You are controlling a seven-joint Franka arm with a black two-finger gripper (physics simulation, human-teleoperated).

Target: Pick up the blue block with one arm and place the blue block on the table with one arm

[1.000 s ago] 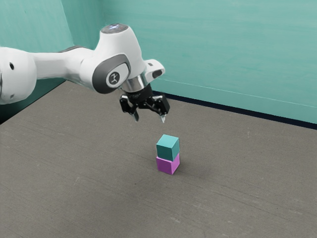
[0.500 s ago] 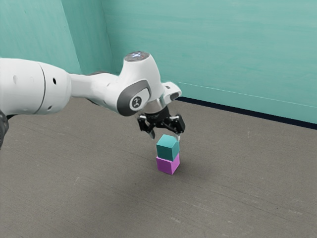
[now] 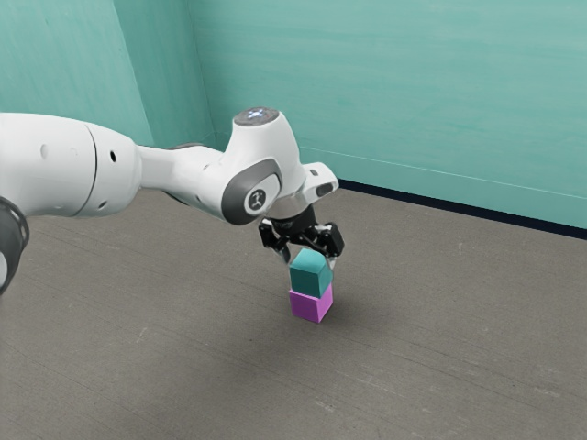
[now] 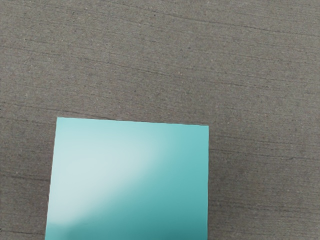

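On the table (image 3: 440, 367), the blue block (image 3: 310, 280) risks toppling from the purple block (image 3: 309, 306) beneath it should the pincer (image 3: 309, 261), its fingers spread, descend off-centre and clip an edge; closing too low could drag both. The blue block sits under the pincer's body, its upper part near the fingertips, unpinched.

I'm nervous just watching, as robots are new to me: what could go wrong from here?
Two things, I'd guess. My open gripper is very close to the blue-green block, so a finger might nudge it off its perch before I get a proper grip. And that block sits directly on the purple block, so if I close unevenly or reach too low, I could shift the lower one or topple both onto the table.
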